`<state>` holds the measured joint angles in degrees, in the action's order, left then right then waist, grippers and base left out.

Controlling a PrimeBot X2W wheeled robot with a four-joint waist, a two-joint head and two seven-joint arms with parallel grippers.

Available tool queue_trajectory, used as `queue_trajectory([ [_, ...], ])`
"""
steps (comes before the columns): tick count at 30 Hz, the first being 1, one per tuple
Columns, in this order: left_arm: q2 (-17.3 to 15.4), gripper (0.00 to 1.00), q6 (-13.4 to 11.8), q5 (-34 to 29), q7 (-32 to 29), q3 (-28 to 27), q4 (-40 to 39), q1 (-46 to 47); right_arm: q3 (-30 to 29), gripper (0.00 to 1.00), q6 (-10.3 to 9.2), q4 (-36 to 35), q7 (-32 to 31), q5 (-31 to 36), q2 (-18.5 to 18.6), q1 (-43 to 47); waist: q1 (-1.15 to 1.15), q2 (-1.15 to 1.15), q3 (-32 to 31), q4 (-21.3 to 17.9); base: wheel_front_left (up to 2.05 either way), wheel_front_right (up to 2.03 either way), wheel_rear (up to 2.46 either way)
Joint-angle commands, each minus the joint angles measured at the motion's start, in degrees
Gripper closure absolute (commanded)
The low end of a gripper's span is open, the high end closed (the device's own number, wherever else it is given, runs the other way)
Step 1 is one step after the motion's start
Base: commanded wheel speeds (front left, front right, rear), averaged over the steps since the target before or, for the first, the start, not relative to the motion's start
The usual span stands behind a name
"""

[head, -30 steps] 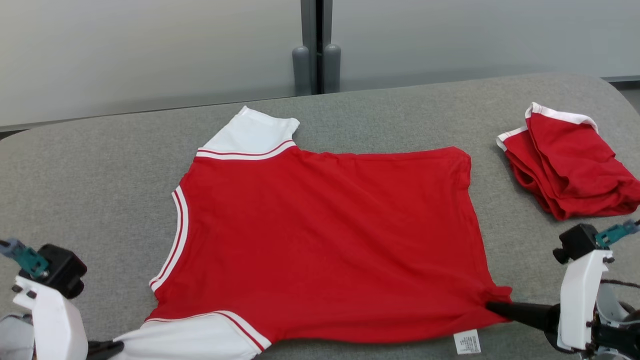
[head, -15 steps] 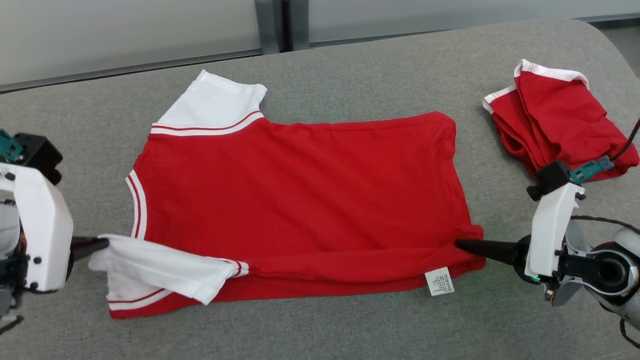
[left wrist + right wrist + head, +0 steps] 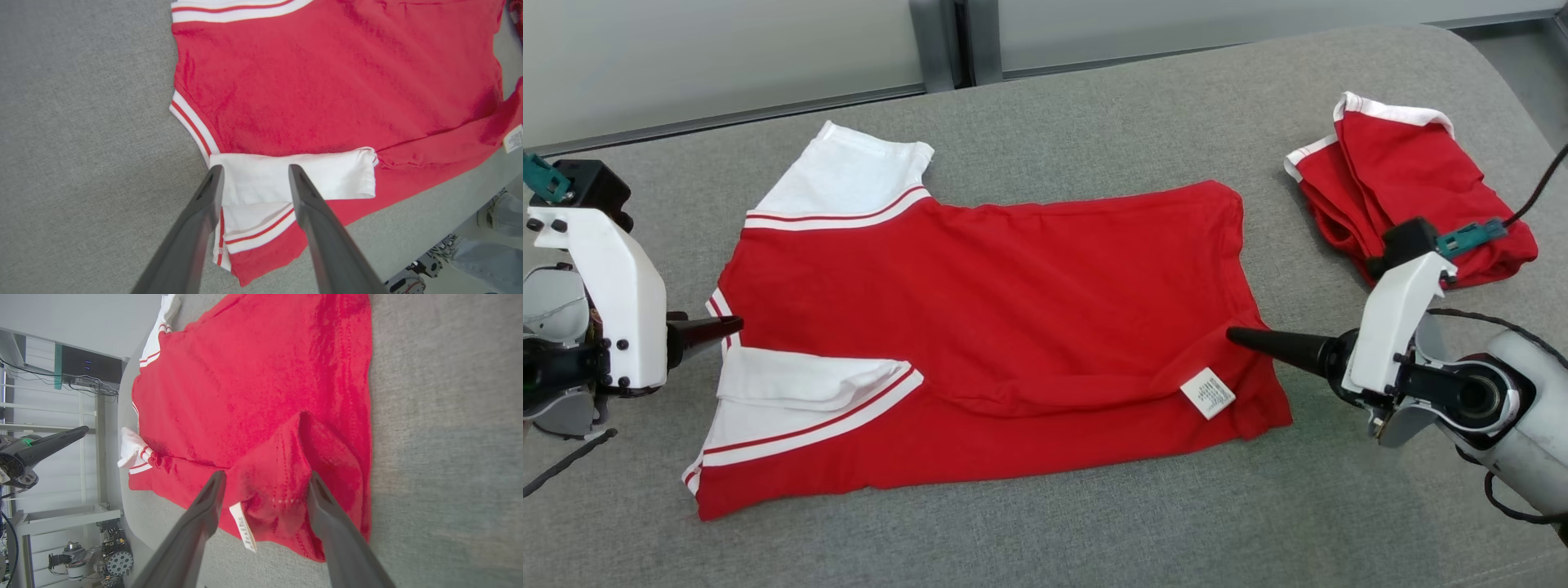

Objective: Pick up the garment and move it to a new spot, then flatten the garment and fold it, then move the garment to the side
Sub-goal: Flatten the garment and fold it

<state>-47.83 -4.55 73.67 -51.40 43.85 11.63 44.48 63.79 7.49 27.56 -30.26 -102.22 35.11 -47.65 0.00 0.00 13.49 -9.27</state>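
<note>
Fold of a red T-shirt (image 3: 980,302), first lengthwise stage by the look of it. The shirt lies spread across the middle of the grey padded table (image 3: 1094,114), with its neckline toward the robot's left and its hem toward the right. Its near edge lies doubled over the body, so the near sleeve (image 3: 800,380) rests white on red and the care label (image 3: 1207,392) faces up. The far sleeve (image 3: 849,175) lies flat and unfolded.

The left gripper (image 3: 727,327) sits at the sleeve end and the right gripper (image 3: 1237,335) at the hem corner. One gripper at each end of the folded edge probably keeps the crease straight as the edge is carried over. In both wrist views the jaws stand apart with cloth lying loose below the fingers, so neither gripper grasps anything.

A second red garment (image 3: 1409,188), already folded, lies well apart at the far right and probably marks the side spot for finished pieces.

The folded flap covers the layer beneath it. The hem corner is bunched, and its true edge is hard to trace. The left gripper's fingertips are clear above the fabric, but whether either of the right gripper's touches it cannot be told, and the print on the label is too small to read. Both arms are cut off at the edges of the head view. A person's leg (image 3: 486,251) shows partly beyond the table in the left wrist view.
</note>
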Motion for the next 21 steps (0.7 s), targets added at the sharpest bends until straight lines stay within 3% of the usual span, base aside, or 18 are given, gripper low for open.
queue_trajectory([
  [1, -0.11, 0.0, 0.37, -0.62, 0.72, -0.29, 0.64, 0.64, -0.32, 0.0, 0.0, 0.37, 0.89, -0.23, 0.15, -0.24, 0.0, 0.0, -0.36, 0.1, 0.0, 0.0, 0.0],
  [7, 0.91, 0.0, 3.4, -3.94, 11.83, -2.17, 2.99, -1.33, -4.61, 0.0, 0.0, -2.8, 12.88, 1.1, 1.75, 3.01, 0.0, 0.0, -2.49, 0.9, 0.0, 0.0, 0.0],
  [8, 1.24, 0.0, 3.79, -5.51, 17.66, -3.19, 2.82, -2.83, -6.01, 0.0, 0.0, -5.03, 18.1, 2.35, 2.68, 5.07, 0.0, 0.0, -3.42, 1.18, 0.0, 0.0, 0.0],
  [11, 1.51, 0.0, 2.96, -8.36, 26.66, -4.63, 1.72, -5.86, -7.89, 0.0, 0.0, -8.17, 26.29, 4.76, 4.31, 8.59, 0.0, 0.0, -4.72, 1.66, 0.0, 0.0, 0.0],
  [17, 2.67, 0.0, -2.07, -14.36, 43.83, -6.33, -3.41, -14.17, -9.65, 0.0, 0.0, -12.29, 41.85, 11.7, 6.22, 15.8, 0.0, 0.0, -7.45, 2.55, 0.0, 0.0, 0.0],
  [21, 3.28, 0.0, -6.58, -17.79, 53.68, -7.29, -8.0, -20.6, -12.82, 0.0, 0.0, -12.15, 45.3, 17.68, 5.63, 20.0, 0.0, 0.0, -8.78, 2.9, 0.0, 0.0, 0.0],
])
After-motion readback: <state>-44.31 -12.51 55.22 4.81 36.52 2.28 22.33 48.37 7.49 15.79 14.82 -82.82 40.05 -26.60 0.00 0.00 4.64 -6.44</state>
